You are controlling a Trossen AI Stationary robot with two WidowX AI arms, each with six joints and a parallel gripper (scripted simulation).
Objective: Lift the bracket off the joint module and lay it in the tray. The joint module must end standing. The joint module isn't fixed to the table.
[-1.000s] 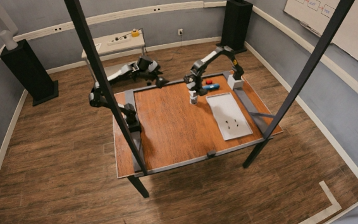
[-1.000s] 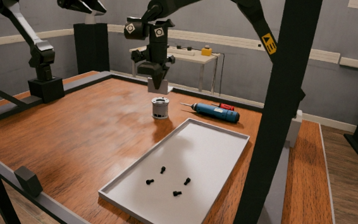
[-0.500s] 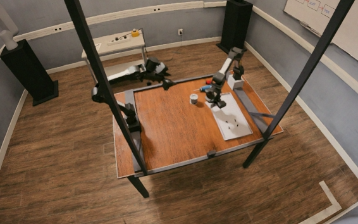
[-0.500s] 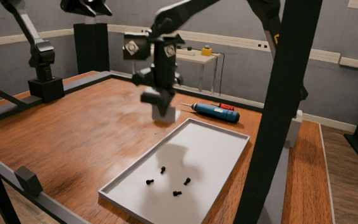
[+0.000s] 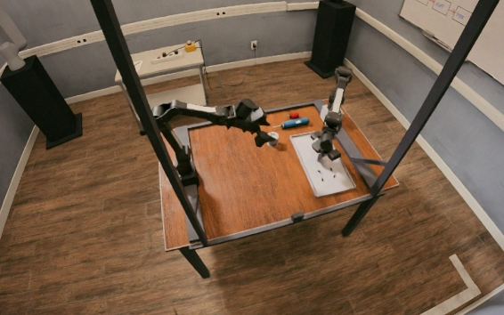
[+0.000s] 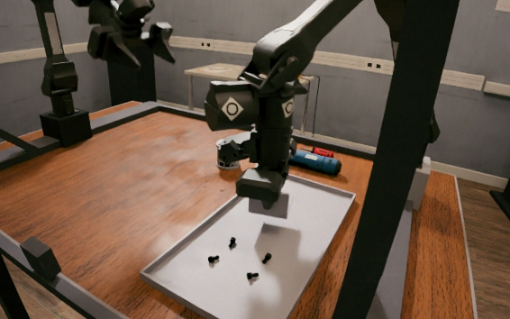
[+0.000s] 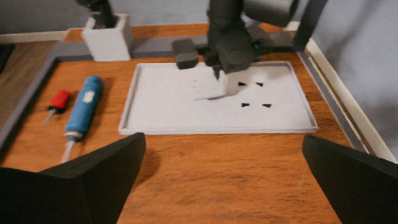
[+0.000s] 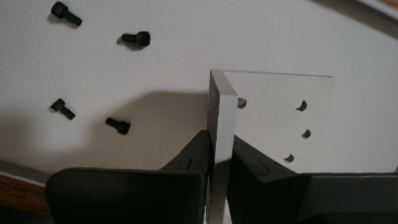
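Observation:
My right gripper (image 6: 265, 193) is shut on the white bracket (image 6: 271, 210) and holds it a little above the white tray (image 6: 252, 248). The right wrist view shows the fingers pinching the bracket's upright flange (image 8: 272, 125), with the holed plate over the tray floor. The joint module (image 6: 221, 160), a short grey cylinder, stands upright on the table just beyond the tray's far corner, partly hidden behind my right gripper. It also shows in the top view (image 5: 273, 140). My left gripper (image 6: 131, 41) is open and empty, raised high above the table.
Several black screws (image 6: 239, 259) lie on the tray floor near its front end. A blue screwdriver (image 6: 315, 162) and a small red tool (image 6: 322, 151) lie behind the tray. A white block (image 7: 107, 37) stands at the table's far corner.

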